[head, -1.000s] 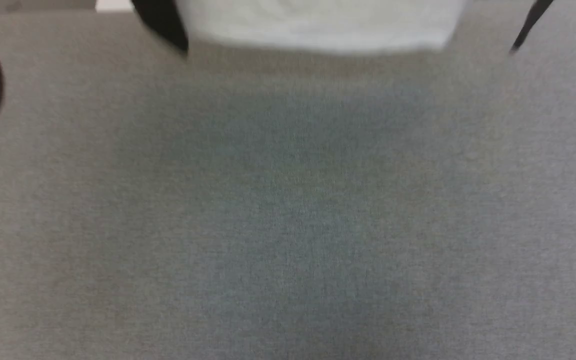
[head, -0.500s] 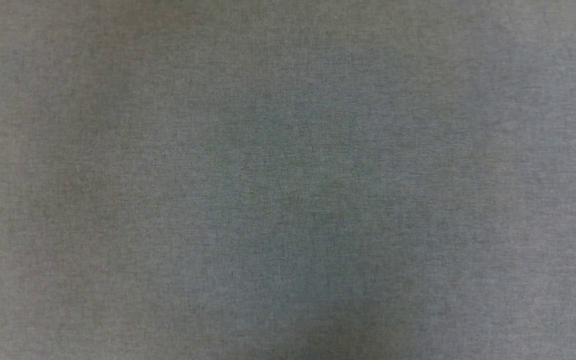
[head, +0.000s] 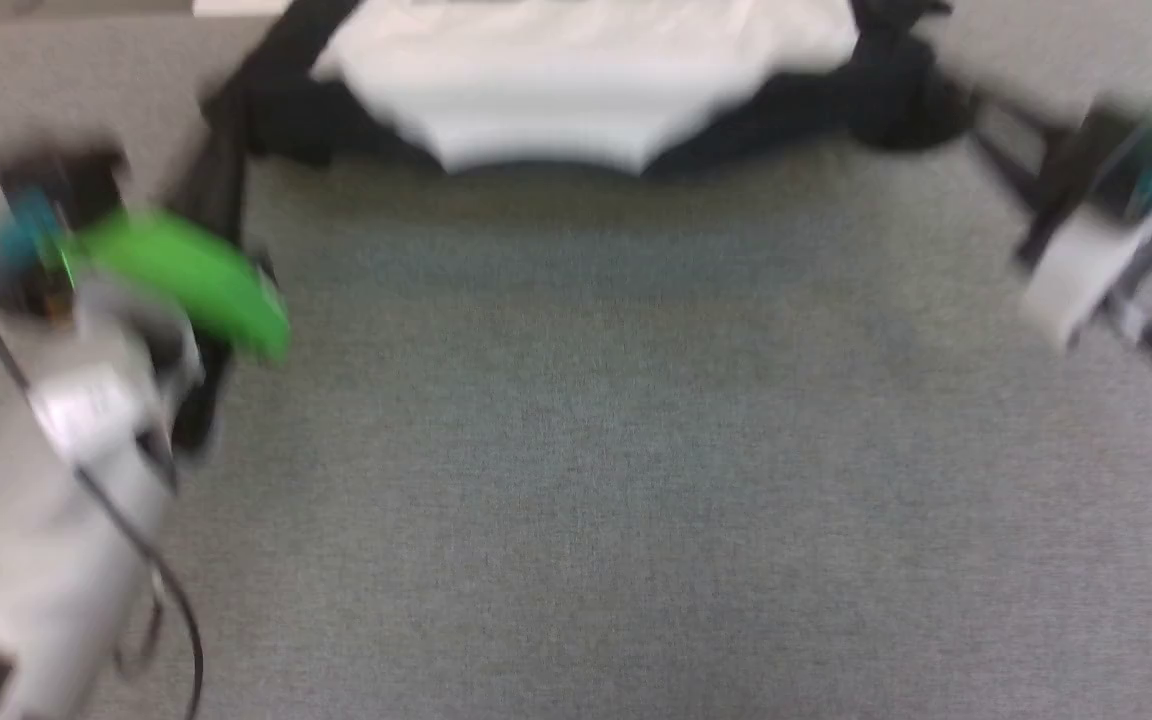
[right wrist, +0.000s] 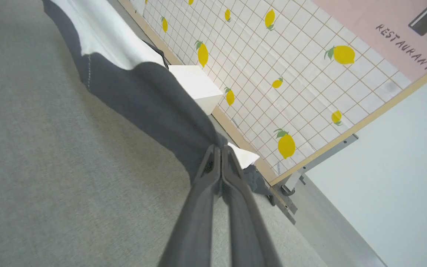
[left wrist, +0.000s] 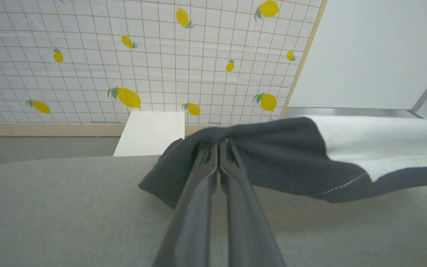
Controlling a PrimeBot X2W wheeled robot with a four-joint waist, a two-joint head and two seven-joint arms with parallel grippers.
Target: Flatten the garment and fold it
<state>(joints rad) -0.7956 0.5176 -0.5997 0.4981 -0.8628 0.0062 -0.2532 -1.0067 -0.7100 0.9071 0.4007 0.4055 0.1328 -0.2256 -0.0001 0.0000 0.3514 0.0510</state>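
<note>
half a second ago the head view held nothing but the grey woven tabletop and a dark cable at the left edge. now the soft long-sleeved shirt with white body and black sleeves lies across the top of that view, with both pale forearms at its sides. only the arms and the cloth are smeared, so we take it that they are swinging and we cannot say how much the cloth itself has travelled. for the task it means the garment is back in sight at the far side of the table, stretched sideways between the two arms, white panel in the middle, dark sleeves outward. we judge this to be the spreading step, with no fold begun.

the left gripper has its long dark fingers pressed together on a bunch of black sleeve fabric, which puckers around the tips. the right gripper is likewise pinched tight on black fabric at the other end. in both wrist views the cloth runs away from the tips, lifted clear of the tabletop near the grip.
</note>
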